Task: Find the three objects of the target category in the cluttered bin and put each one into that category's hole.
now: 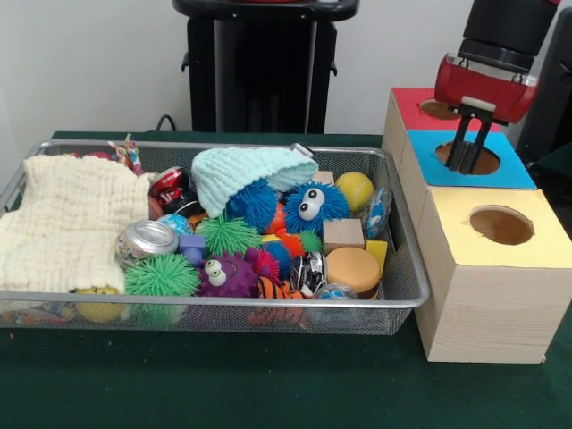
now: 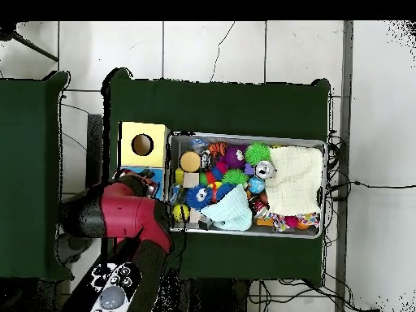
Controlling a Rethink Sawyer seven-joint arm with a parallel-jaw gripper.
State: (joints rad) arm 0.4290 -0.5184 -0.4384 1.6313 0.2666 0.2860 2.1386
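Observation:
My gripper (image 1: pixel 463 167) hangs over the blue-topped hole (image 1: pixel 483 161) of the wooden box, its two dark fingers close together with nothing visible between them. The wire bin (image 1: pixel 268 308) to its left holds a jumble: a blue spiky ball with eyes (image 1: pixel 308 206), a purple spiky ball with eyes (image 1: pixel 223 275), green spiky balls (image 1: pixel 161 275), a yellow ball (image 1: pixel 355 189), a wooden block (image 1: pixel 343 234), an orange disc (image 1: pixel 352 268) and a tin can (image 1: pixel 147 239). In the overhead view the red arm (image 2: pixel 122 213) covers part of the gripper.
The box also has a red-topped hole (image 1: pixel 438 109) behind and a yellow-topped hole (image 1: pixel 500 225) in front. A cream cloth (image 1: pixel 71 219) covers the bin's left end, and a mint knitted cloth (image 1: pixel 246 172) drapes over the middle. Green cloth (image 1: pixel 268 384) covers the table.

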